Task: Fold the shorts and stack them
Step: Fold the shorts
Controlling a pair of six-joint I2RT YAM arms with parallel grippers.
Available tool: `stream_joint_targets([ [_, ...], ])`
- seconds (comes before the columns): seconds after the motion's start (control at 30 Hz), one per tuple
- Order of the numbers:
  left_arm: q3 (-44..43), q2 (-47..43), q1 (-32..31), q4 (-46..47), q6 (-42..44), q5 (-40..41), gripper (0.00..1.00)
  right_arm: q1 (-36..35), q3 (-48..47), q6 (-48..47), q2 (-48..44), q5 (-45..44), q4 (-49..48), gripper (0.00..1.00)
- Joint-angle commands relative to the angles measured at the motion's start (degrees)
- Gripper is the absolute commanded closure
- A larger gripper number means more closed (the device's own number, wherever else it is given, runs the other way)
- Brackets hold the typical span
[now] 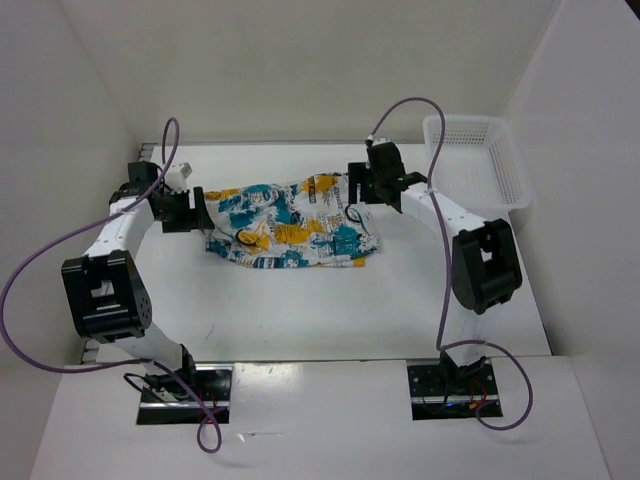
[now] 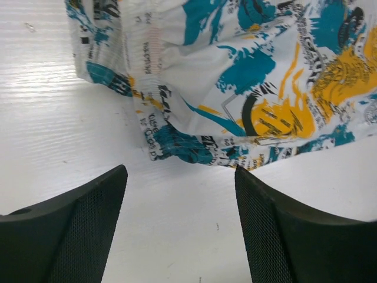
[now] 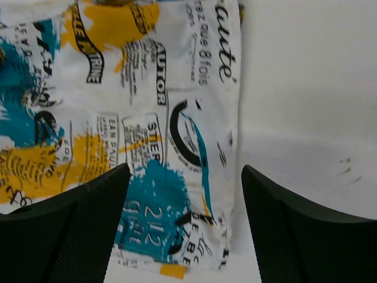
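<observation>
**Jaws released on both arms, shorts (image 1: 290, 222) lying between them**

Left jaws are spread wide with nothing gripped. In the left wrist view the two dark left fingers (image 2: 70, 236) hang low over the bare white surface (image 2: 59, 130). The shorts' rumpled edge lies just past the tips, not in the gap.

Right jaws are spread wide too, holding nothing. In the right wrist view the right fingers (image 3: 294, 230) straddle the shorts' side edge, one over printed fabric and the other over bare surface. The edge runs down the gap. Can't tell if either finger touches the cloth.

In the top view, near to far:
- Both bases sit at the near edge.
- The left arm (image 1: 105, 295) and right arm (image 1: 485, 265) reach inward, with purple cables (image 1: 30, 270) looping off them.
- The shorts lie mid-surface, spread out and a bit creased, long side running left to right.
- Left jaws sit at the shorts' left end, right jaws over the far right corner.
- A white mesh basket (image 1: 512, 170) sits at the far right corner, apart from the shorts.
</observation>
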State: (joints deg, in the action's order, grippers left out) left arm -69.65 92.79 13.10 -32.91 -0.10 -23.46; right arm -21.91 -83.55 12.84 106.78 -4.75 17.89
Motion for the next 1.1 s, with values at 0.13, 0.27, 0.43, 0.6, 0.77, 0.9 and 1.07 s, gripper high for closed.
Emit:
stream_joint_targets([
  [0.13, -0.67, 7.57, -0.36, 2.14, 0.1, 3.68, 0.17, 0.47, 13.23, 4.83, -6.32, 1.41, 1.19, 0.15],
  [0.27, 0.99, 5.3, -1.41, 1.0, 0.1, 2.9, 0.17, 0.47, 14.55, 5.35, -8.51, 1.41, 1.71, 0.15],
  [0.43, 3.29, 0.02, -1.94, 0.3, 0.1, 5.89, 0.18, 0.47, 20.35, 5.88, -10.63, 2.56, 1.1, 0.15],
  [0.6, 5.4, 4.48, -2.56, 1.18, 0.1, 4.2, 0.22, 0.47, 23.52, 3.86, -9.58, 5.37, -2.16, 0.16],
  [0.77, 1.72, 13.01, -3.08, 1.7, 0.1, 2.19, 0.24, 0.47, 24.05, 3.24, -9.05, 5.37, -3.29, 0.21],
  [0.9, -0.04, 14.78, -5.1, 2.32, 0.1, 2.19, 0.29, 0.47, 24.05, 3.24, -9.05, 7.92, -3.83, 0.3],
  [1.07, 0.48, 14.78, -5.11, 2.85, 0.1, 2.19, 0.55, 0.47, 24.66, 2.63, -9.05, 7.3, -4.44, 0.46],
])
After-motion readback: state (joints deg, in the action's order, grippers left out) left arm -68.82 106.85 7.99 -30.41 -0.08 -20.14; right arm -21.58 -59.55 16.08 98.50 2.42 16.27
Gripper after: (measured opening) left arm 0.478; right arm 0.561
